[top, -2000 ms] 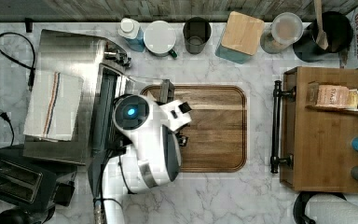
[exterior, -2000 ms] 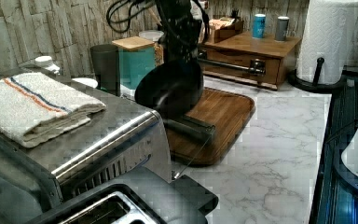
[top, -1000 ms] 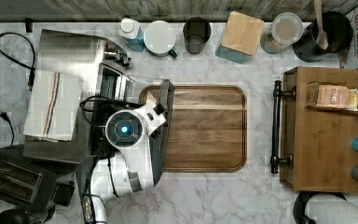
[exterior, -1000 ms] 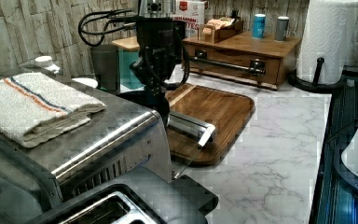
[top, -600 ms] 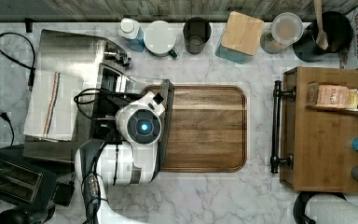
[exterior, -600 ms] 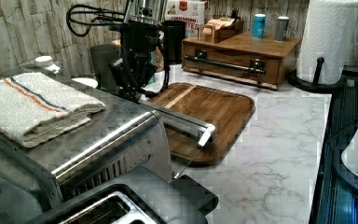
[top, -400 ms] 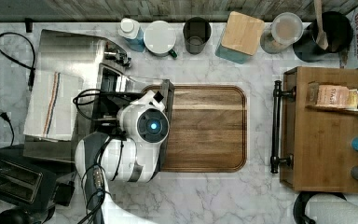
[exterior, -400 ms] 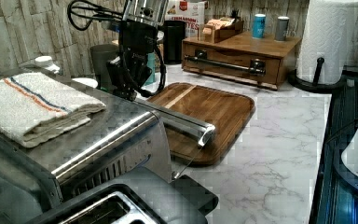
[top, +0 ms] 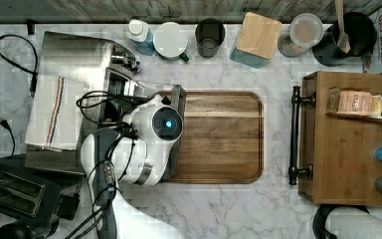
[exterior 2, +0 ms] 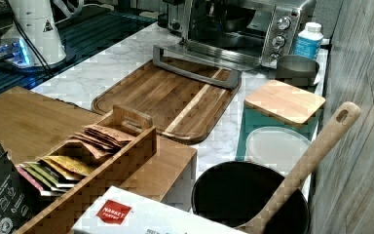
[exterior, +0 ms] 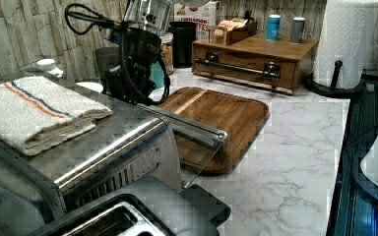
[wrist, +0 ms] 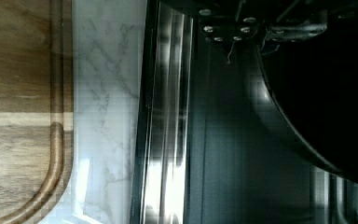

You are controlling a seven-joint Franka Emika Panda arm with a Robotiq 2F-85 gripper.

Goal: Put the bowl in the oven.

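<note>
A white robot arm [top: 144, 144] bends over the marble desk [top: 219, 209] in the top view, its wrist section reaching toward the top view's left, over the lowered glass door of the oven [top: 74, 64]. In the left view the dark wrist and gripper [exterior: 135, 81] hang low just beyond the oven's top edge, pointing down into the open front, cables looping above. Whether the gripper is spread or pinching something cannot be told here.

The oven sits at the top view's left with a folded striped towel [top: 52, 112] on its roof; its door [exterior 2: 197, 58] lies flat, the bar handle resting at the edge of the wooden cutting board [top: 219, 137].

The bowl [wrist: 326, 93] shows in the wrist view as a wide black curved shape right beside the gripper's mounting screws, above the dark oven floor, with the shiny door frame and marble next to it (contact with the gripper cannot be made out). In the right view a dark rounded shape [exterior 2: 233, 22] sits inside the oven cavity.
</note>
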